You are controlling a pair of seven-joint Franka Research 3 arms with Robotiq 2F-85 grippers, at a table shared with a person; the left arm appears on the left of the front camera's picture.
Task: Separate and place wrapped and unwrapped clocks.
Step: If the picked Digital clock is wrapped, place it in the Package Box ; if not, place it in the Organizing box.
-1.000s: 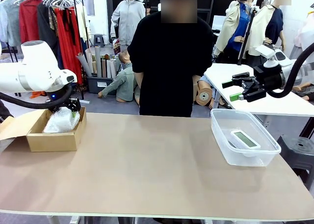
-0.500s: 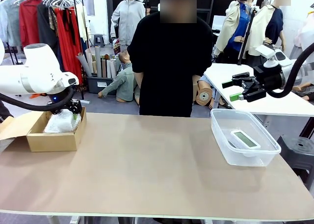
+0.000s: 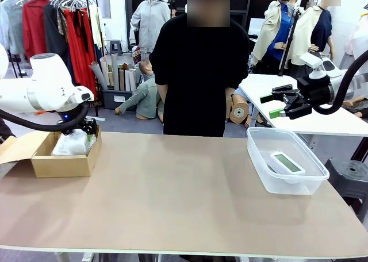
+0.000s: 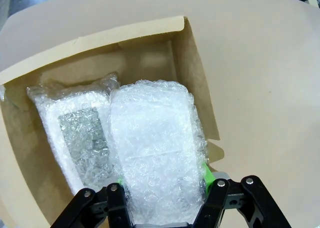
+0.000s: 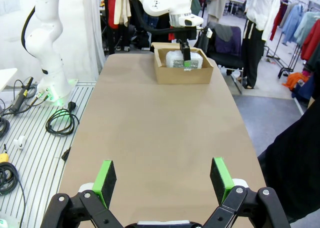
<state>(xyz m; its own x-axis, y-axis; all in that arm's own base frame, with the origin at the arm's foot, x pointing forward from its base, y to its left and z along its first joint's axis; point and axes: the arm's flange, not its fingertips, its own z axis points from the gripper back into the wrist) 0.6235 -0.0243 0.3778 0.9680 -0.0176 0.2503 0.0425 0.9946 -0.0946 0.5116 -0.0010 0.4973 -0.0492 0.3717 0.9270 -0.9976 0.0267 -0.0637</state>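
A beige table (image 3: pixel 172 199) filled the foreground. At its nine o'clock edge sat an open cardboard box (image 3: pixel 60 163), one flap folded out. At three o'clock a clear plastic tub (image 3: pixel 286 161) rested on the tabletop. At twelve o'clock, beyond the far edge, a person in a black top (image 3: pixel 198 72) stood. A clothes rack (image 3: pixel 52 20) hung at ten o'clock, and a white side table (image 3: pixel 322 121) stood at two o'clock.

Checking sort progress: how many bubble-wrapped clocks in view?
2, both in the cardboard box: one bundle clamped in the left gripper, the other bundle lying beside it against the box wall. More could be hidden underneath.
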